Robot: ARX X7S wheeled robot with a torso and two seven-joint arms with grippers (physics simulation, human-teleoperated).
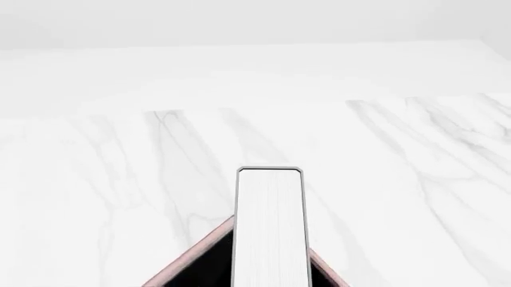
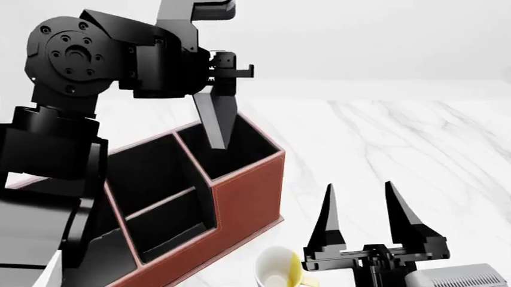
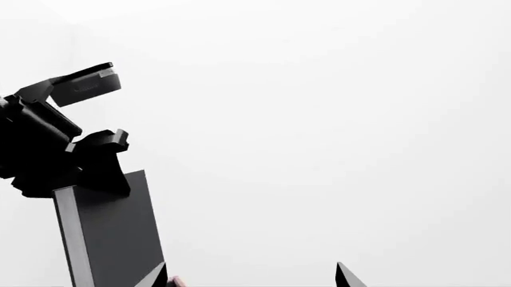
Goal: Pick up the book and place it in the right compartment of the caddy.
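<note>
Head view: left gripper [image 2: 219,101] clamped on the book [image 2: 215,122], held upright, lower end above the caddy's [image 2: 248,191] right compartment [image 2: 239,152]. Right gripper [image 2: 369,209] spread wide, empty, beside the caddy near the mug [image 2: 279,272].

No readable text, plain black cover on the book [image 3: 112,233], no labels on the caddy [image 2: 248,191]

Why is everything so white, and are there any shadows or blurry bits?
Head view: even light, only a faint shadow beside the caddy, all sharp. Left wrist view: the book has crisp page edges; the marble table looks washed out. Right wrist view: the blank white background swallows everything but the dark book and left end effector.
</note>
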